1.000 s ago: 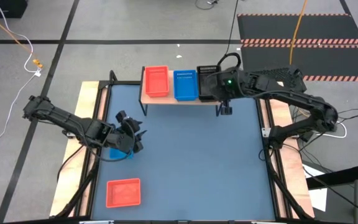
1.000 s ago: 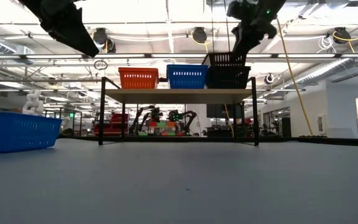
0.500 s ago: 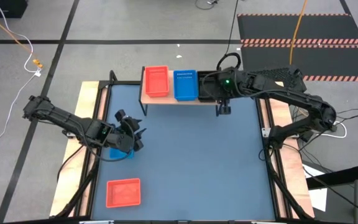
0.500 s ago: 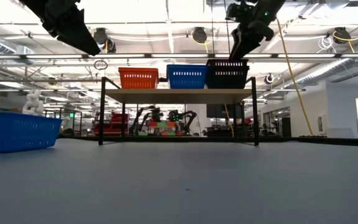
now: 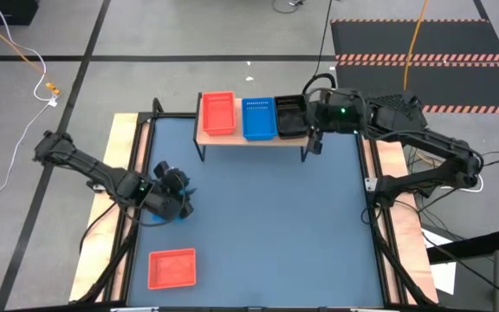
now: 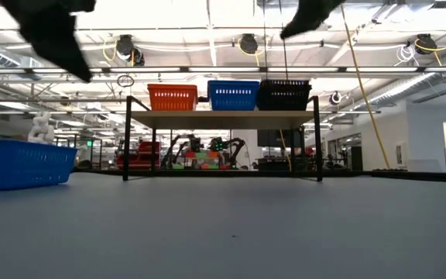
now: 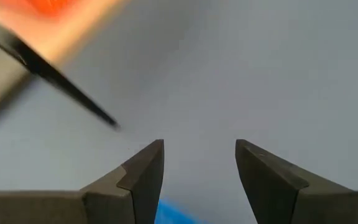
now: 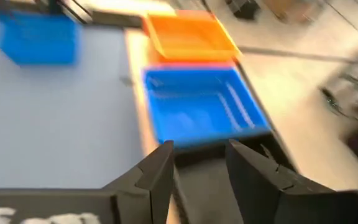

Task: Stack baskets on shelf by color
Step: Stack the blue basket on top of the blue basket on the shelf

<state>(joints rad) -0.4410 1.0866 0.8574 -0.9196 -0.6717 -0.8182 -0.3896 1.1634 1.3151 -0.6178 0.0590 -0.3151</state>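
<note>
Three baskets sit side by side on the shelf [image 5: 249, 137]: a red basket [image 5: 217, 113], a blue basket [image 5: 258, 118] and black baskets [image 5: 289, 116], which in the low view show as a black stack [image 6: 283, 94] at the shelf's right end. My right gripper [image 5: 314, 123] hovers open just right of the black stack; its fingers [image 8: 157, 168] stand above the black basket [image 8: 201, 171] without touching it. My left gripper [image 5: 177, 196] is open above another blue basket [image 5: 165, 214] resting on the table. A second red basket [image 5: 171, 267] lies near the table's front edge.
The blue tabletop [image 5: 267, 225] has wooden side rails [image 5: 124, 156]. The shelf stands on thin black legs [image 6: 317, 143] at the table's far edge. In the low view the table's blue basket [image 6: 18, 164] is at the far left.
My right gripper has set a black basket down onto the black one on the shelf, opened, let go, and risen almost straight up. My left gripper has shifted a little toward the table's left and near edges above the blue basket.
</note>
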